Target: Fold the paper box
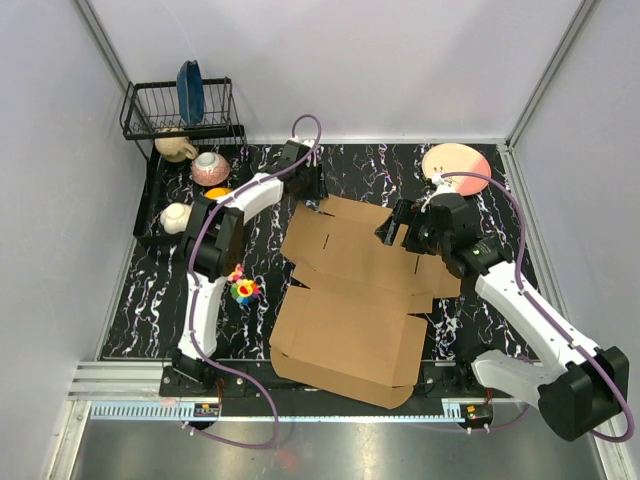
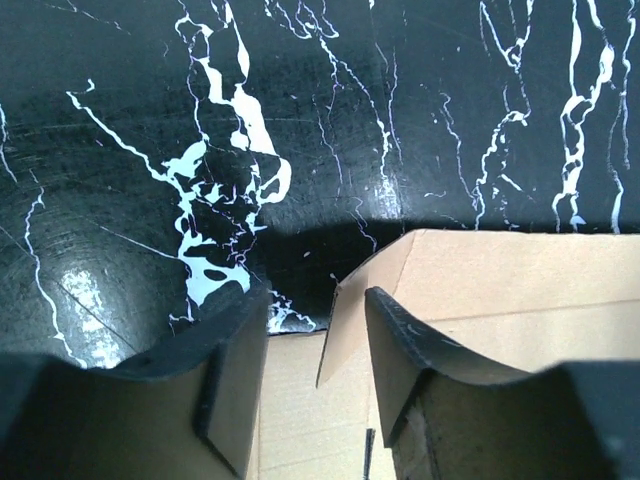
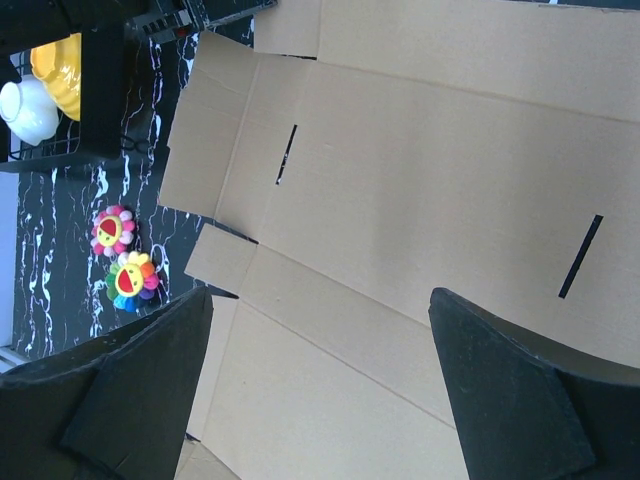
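Observation:
The paper box point(image 1: 350, 290) lies unfolded and mostly flat in the middle of the table, brown cardboard with flaps and slots. My left gripper point(image 1: 312, 190) is at its far left corner. In the left wrist view the gripper point(image 2: 315, 315) is open, and a small raised corner flap point(image 2: 350, 320) stands between the fingers point(image 2: 410, 350), close to the right one and not clamped. My right gripper point(image 1: 395, 228) hovers over the box's far right part. In the right wrist view it point(image 3: 320, 310) is wide open and empty above the flat cardboard point(image 3: 420, 160).
A black dish rack point(image 1: 180, 105) with a blue plate point(image 1: 190, 92) stands at the back left. Below it are a pink bowl point(image 1: 210, 168) and a white cup point(image 1: 177, 217). A pink plate point(image 1: 456, 162) lies at the back right. A flower toy point(image 1: 243, 288) lies left of the box.

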Action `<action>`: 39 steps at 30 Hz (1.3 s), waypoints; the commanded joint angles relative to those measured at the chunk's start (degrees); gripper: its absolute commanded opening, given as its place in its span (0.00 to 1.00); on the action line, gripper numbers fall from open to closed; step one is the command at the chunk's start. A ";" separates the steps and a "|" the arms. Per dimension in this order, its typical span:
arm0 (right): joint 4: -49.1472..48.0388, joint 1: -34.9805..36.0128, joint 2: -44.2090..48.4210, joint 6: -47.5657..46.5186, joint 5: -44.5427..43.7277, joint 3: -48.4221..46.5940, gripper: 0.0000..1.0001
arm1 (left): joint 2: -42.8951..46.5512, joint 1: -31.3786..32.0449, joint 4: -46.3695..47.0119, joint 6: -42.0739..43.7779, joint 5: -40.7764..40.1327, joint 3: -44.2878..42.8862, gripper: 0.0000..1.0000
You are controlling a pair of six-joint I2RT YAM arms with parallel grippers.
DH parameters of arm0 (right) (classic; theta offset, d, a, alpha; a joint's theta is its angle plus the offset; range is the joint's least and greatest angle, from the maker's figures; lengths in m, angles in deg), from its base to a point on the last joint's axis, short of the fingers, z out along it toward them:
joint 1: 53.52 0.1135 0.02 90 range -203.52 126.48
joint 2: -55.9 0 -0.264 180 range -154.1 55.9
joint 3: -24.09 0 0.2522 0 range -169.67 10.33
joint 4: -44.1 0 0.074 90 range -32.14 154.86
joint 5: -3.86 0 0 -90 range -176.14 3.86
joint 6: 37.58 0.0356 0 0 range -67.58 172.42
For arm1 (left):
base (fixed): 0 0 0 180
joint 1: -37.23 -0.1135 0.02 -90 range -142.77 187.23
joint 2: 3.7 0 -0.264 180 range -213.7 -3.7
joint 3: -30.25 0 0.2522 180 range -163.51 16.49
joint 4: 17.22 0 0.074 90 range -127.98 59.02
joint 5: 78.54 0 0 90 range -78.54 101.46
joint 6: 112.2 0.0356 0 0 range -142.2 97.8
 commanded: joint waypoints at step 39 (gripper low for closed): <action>1.29 0.14 -2.75 1.12 -8.41 -9.24 0.89 | 25.25 6.18 59.35 4.74 -11.58 47.05 0.03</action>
